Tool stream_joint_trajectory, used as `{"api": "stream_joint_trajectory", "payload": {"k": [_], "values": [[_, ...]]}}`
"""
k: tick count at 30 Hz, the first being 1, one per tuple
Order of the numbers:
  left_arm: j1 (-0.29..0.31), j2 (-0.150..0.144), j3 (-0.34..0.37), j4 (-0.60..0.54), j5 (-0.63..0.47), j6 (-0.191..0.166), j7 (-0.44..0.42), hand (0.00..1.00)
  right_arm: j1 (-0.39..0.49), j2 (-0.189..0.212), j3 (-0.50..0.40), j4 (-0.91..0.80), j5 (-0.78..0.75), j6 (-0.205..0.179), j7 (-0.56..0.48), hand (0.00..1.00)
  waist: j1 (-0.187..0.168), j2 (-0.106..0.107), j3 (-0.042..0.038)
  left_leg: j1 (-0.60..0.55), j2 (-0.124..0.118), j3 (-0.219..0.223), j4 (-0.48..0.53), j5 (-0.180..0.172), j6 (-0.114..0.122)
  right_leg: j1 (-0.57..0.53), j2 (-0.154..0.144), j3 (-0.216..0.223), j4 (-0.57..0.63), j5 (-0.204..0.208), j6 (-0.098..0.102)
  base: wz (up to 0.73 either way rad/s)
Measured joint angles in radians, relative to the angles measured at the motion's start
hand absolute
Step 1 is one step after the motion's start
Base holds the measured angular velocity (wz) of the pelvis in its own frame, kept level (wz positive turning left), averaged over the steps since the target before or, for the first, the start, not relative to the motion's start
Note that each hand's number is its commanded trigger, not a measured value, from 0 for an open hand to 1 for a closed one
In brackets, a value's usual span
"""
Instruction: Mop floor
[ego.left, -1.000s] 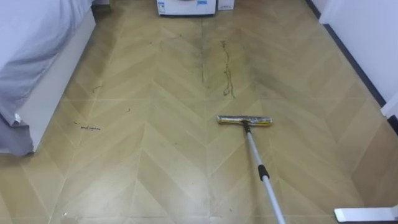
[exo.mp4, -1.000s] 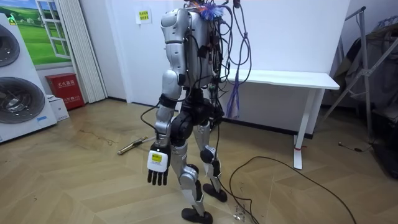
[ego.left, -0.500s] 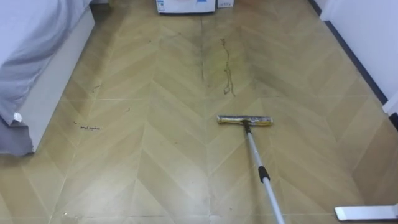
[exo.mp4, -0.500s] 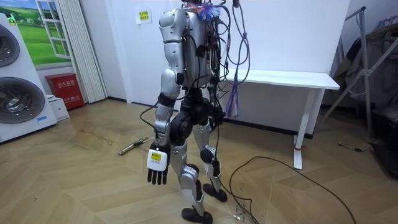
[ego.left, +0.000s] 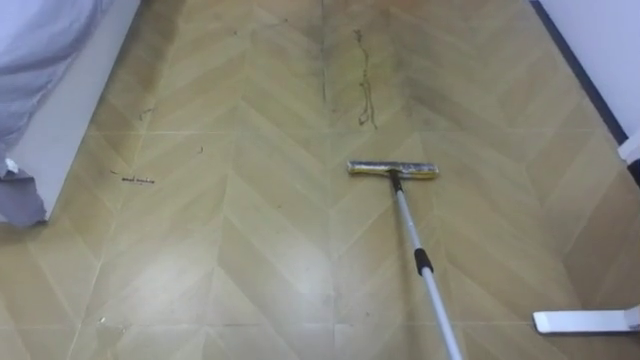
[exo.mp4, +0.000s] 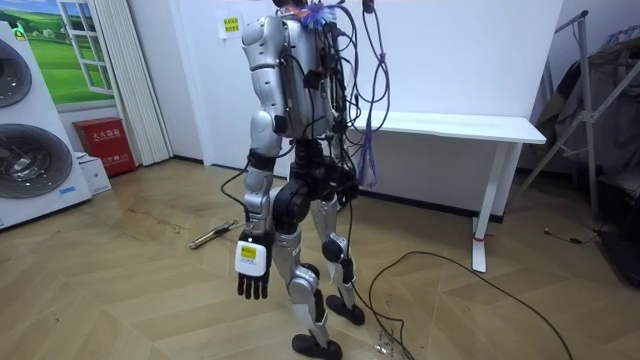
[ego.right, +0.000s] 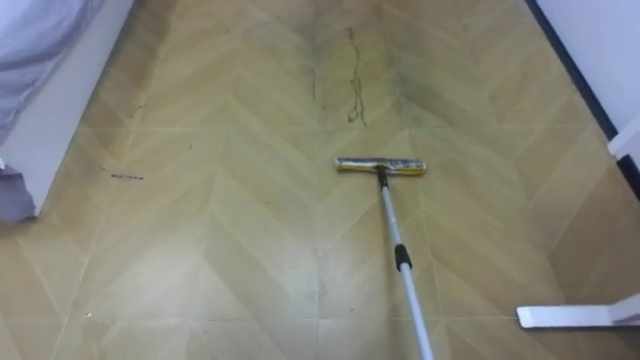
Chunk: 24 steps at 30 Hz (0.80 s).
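Left hand is hanging at the robot's side in the room view, fingers loosely straight, pointing down, holding nothing. Robot is standing upright on the wood floor, white desk beyond it, body turned toward the washing machines at the room view's left. Mop is resting with its head on the floor ahead, well apart from the hand. Its head is lying crosswise and its handle is running back toward the eye views' lower right. Dark streaks are marking the boards just beyond the head. Bed is sitting along the left edge. Desk foot is resting at lower right.
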<state>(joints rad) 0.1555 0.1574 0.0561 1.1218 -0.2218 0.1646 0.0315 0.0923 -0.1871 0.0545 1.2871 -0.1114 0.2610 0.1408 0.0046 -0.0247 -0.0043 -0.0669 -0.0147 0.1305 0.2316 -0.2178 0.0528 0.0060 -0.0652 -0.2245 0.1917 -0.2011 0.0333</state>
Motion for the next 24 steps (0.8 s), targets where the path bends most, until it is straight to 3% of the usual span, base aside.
{"api": "stream_joint_trajectory", "payload": {"k": [2, 7, 15, 20, 24], "values": [[-0.010, 0.000, -0.002, 0.002, -0.001, -0.003, 0.001, 0.00, -0.009, 0.000, 0.003, 0.002, 0.011, 0.000, -0.011, 1.00, 0.002, 0.000, 0.0008, -0.029, 0.000, -0.003, 0.016, 0.000, 0.000, -0.024, 0.000, -0.001, 0.006, 0.000, 0.000, 0.05], [-0.072, 0.004, -0.002, 0.051, -0.002, -0.020, 0.002, 0.00, -0.067, 0.002, 0.011, 0.034, 0.039, -0.014, -0.036, 1.00, -0.002, 0.012, 0.0152, -0.130, 0.001, -0.028, 0.064, 0.002, 0.004, -0.108, -0.004, -0.024, 0.038, -0.001, -0.007, 0.11], [-0.100, -0.004, -0.002, 0.061, -0.003, -0.044, 0.021, 0.00, -0.087, -0.001, 0.018, 0.034, 0.108, -0.045, -0.059, 1.00, 0.002, 0.024, 0.0197, -0.253, 0.002, -0.057, 0.103, 0.005, 0.005, -0.222, -0.005, -0.035, 0.090, -0.007, -0.017, 0.08], [-0.103, 0.006, -0.073, 0.080, -0.022, -0.041, 0.040, 0.00, -0.101, -0.009, 0.063, 0.032, 0.172, -0.074, -0.076, 1.00, 0.004, 0.028, 0.0208, -0.347, 0.002, -0.067, 0.133, 0.013, 0.002, -0.325, -0.007, -0.044, 0.138, -0.012, -0.025, 0.03], [-0.096, 0.005, -0.083, 0.091, -0.006, -0.030, 0.039, 0.00, -0.105, -0.015, 0.067, 0.032, 0.187, -0.087, -0.078, 1.00, 0.013, 0.033, 0.0230, -0.406, 0.004, -0.077, 0.157, 0.014, 0.000, -0.386, -0.011, -0.054, 0.173, -0.021, -0.037, 0.06]]}}
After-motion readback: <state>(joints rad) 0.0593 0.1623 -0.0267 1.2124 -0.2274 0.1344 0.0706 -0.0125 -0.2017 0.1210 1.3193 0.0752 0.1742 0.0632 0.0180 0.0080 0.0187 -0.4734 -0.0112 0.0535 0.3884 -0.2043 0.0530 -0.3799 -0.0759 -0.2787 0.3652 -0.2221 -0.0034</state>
